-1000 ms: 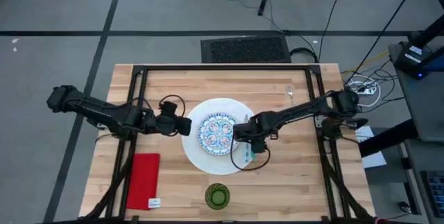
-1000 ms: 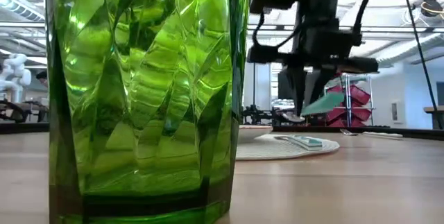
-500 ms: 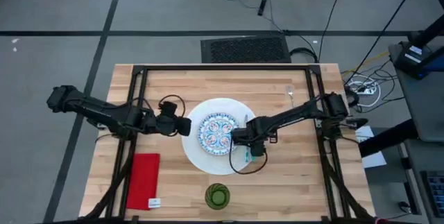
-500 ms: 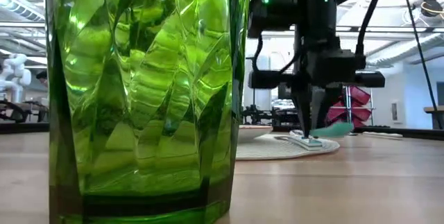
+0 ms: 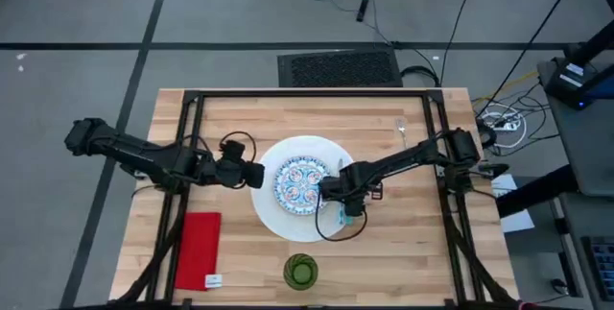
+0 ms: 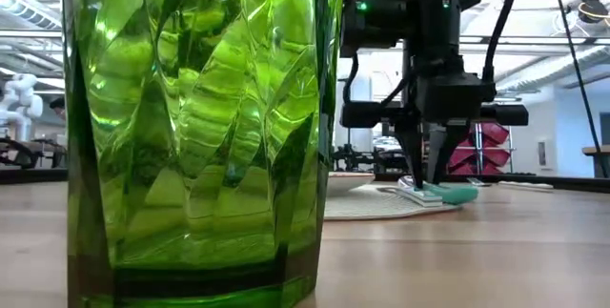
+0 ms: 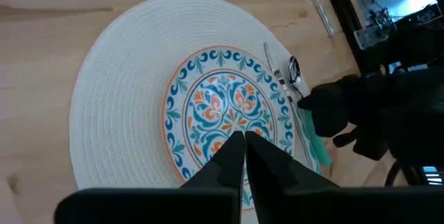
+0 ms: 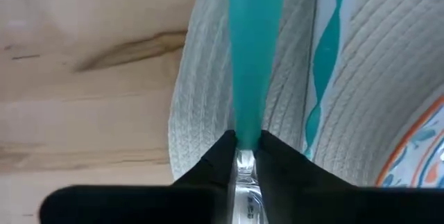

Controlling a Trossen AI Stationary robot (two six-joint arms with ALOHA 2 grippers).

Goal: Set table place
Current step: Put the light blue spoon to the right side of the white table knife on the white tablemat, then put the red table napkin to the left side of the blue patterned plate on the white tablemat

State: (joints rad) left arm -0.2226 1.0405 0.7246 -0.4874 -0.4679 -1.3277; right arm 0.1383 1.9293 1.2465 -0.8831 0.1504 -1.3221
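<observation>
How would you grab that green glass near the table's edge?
Probably from above. The green glass cup stands upright with its mouth open, so one of the jaws could slip inside the rim and the other outside, pinching the wall.

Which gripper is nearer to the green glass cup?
Right. The right gripper is at the white placemat's right edge, closed on a teal-handled utensil, up-right of the green glass cup. The left gripper waits farther, at the placemat's left side.

Pale-plank table [image 5: 403,252] with black frame; white large placemat [image 5: 269,209]; small plate [image 5: 300,184] patterned blue, orange-red and teal on white; red napkin [image 5: 199,250]; green faceted cup [image 5: 300,272]; spoon [image 8: 255,50] — teal handle, silver neck.
</observation>
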